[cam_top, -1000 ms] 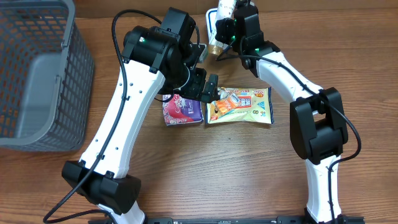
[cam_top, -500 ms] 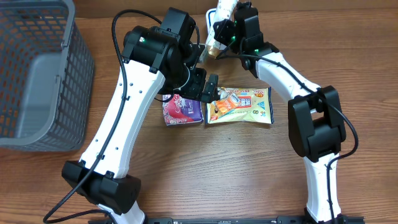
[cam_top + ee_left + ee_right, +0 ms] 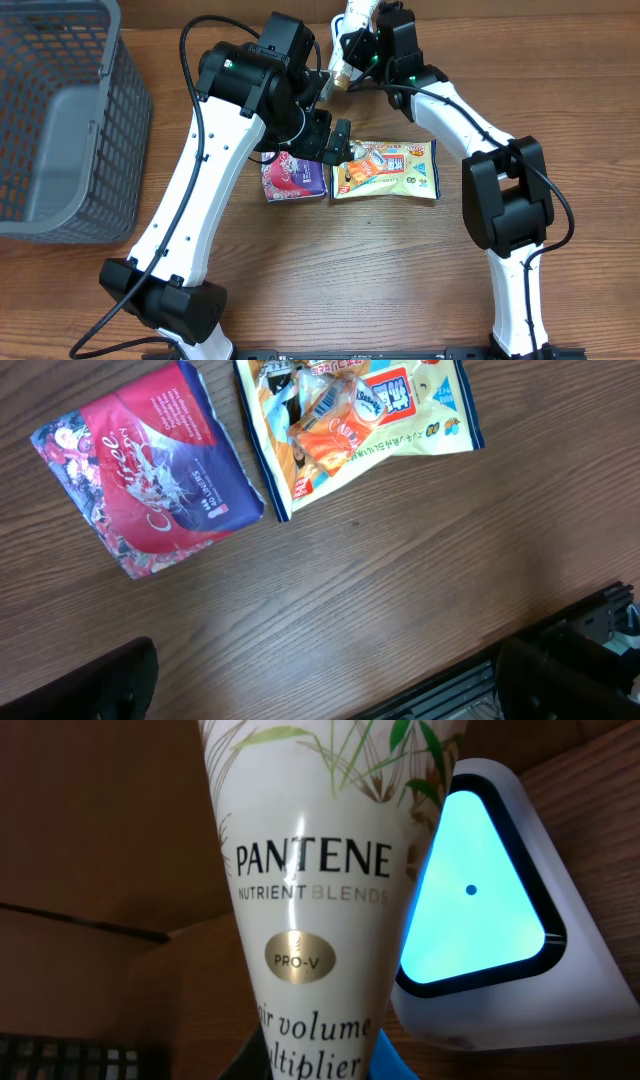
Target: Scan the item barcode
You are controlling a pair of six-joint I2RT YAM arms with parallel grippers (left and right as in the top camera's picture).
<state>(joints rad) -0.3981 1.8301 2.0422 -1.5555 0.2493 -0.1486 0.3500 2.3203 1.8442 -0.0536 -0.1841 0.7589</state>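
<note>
The left arm (image 3: 195, 190) and right arm (image 3: 455, 105) share white link shells and black joint housings; thin black cables (image 3: 186, 60) loop alongside. A green light (image 3: 373, 62) glows just behind the right claw (image 3: 350, 48).

We see a bench (image 3: 400, 580) of brown wood, grain plain, finish matt. The tube (image 3: 310, 870) is smooth glossy plastic (a bright streak runs down its front). The scanner (image 3: 480, 890) has a white matt plastic shell around a smooth glowing window. The snack bag (image 3: 360, 415) and tissue pack (image 3: 150, 470) are shiny crinkled film. The basket (image 3: 60, 120) looks like grey matt plastic mesh; the arms (image 3: 195, 190) wear smooth white and black shells.
</note>
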